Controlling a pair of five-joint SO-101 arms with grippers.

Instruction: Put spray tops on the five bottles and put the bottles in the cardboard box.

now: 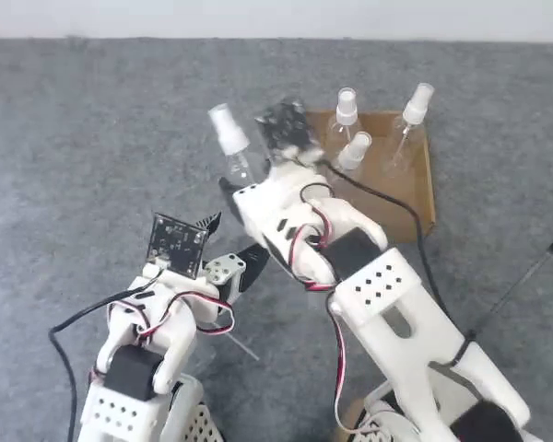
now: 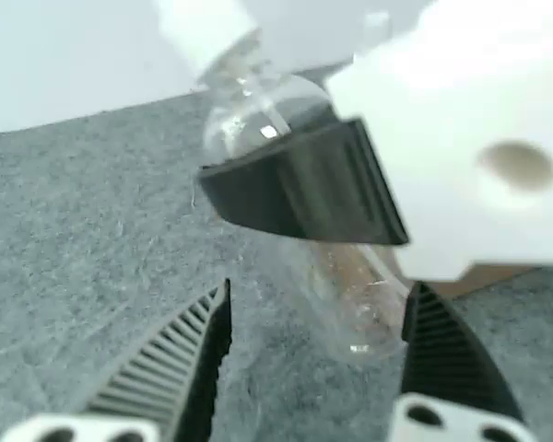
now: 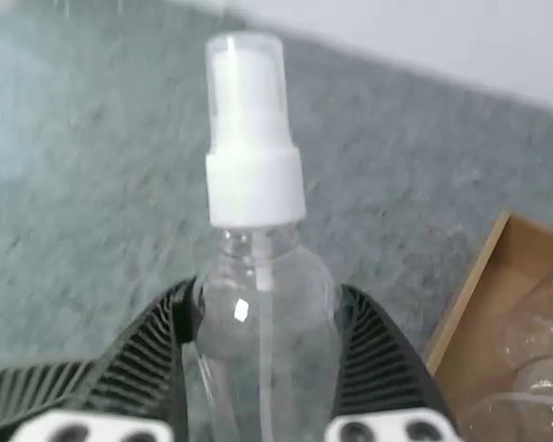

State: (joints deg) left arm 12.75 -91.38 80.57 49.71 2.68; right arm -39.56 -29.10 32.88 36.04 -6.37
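Note:
My right gripper (image 1: 241,177) is shut on a clear bottle (image 1: 237,158) with a white spray top (image 1: 225,123), holding it upright just left of the cardboard box (image 1: 426,189). In the right wrist view, the bottle (image 3: 261,318) stands between the black fingers (image 3: 157,354) and its spray top (image 3: 253,147) rises above them. My left gripper (image 1: 232,243) is open, close in front of and below the held bottle. In the left wrist view, the bottle's lower end (image 2: 355,290) hangs between the open fingers (image 2: 189,364), under the right gripper's black finger (image 2: 300,189).
Three capped bottles (image 1: 347,115) (image 1: 355,152) (image 1: 410,120) are in the box, and the box's edge (image 3: 484,295) lies right beside the held bottle. Grey carpet (image 1: 92,157) lies open to the left. Cables trail from both arms.

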